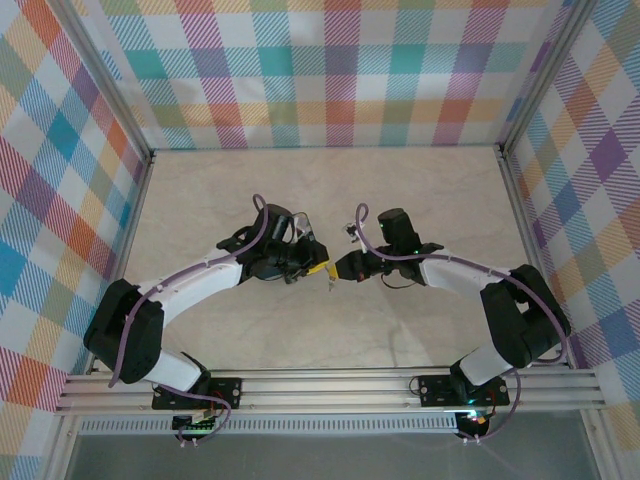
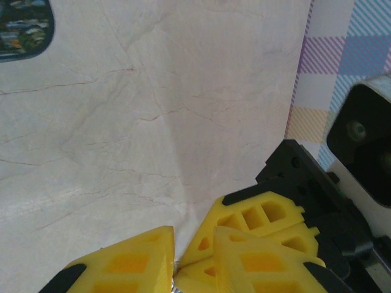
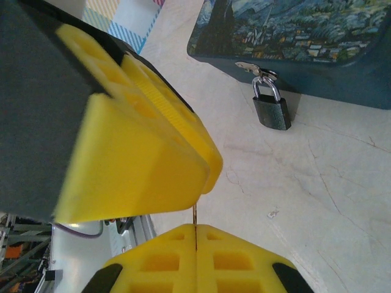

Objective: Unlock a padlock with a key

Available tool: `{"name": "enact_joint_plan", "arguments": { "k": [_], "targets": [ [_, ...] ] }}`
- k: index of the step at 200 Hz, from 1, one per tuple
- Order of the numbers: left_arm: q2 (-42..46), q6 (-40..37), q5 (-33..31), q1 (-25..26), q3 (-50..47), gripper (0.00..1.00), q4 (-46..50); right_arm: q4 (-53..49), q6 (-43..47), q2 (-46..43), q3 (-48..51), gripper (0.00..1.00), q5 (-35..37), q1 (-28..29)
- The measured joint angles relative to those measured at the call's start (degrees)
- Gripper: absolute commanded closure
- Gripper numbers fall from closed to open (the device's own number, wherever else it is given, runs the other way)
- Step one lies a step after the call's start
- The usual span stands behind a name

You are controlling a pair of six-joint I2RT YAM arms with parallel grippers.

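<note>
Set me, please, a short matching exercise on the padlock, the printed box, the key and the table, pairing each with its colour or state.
Things:
1. padlock
2. box
3. key
4. table

Colours or states:
A. pale, with thin veins
B. pinched edge-on in the right gripper
C. dark body, silver shackle, hanging from a hasp
D. starry blue print

Pairs: 1-C; 2-D; 3-B; 4-A
</note>
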State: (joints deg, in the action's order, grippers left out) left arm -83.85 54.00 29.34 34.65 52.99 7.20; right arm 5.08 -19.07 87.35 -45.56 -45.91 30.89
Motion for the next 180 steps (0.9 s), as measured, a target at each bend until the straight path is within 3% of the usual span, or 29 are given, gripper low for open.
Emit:
{"name": "enact_joint_plan", "arguments": {
  "k": [108, 144, 180],
  "targets": [
    [1.4, 3.91, 2.75, -2.71, -3.32, 0.81, -5.95, 10.93, -8.26, 5.86, 0.0, 1.0, -4.66, -0.61],
    [1.97, 3.48, 2.69, -3.1, -3.37, 0.73, -5.49, 13.38, -10.51, 6.69, 0.0, 1.0, -5.38, -0.61],
    [5.18, -0.11, 0.31, -5.31, -3.23, 0.71, 0.33, 12.81, -10.29, 6.69, -0.15, 1.0, -5.35, -0.61]
  ]
}}
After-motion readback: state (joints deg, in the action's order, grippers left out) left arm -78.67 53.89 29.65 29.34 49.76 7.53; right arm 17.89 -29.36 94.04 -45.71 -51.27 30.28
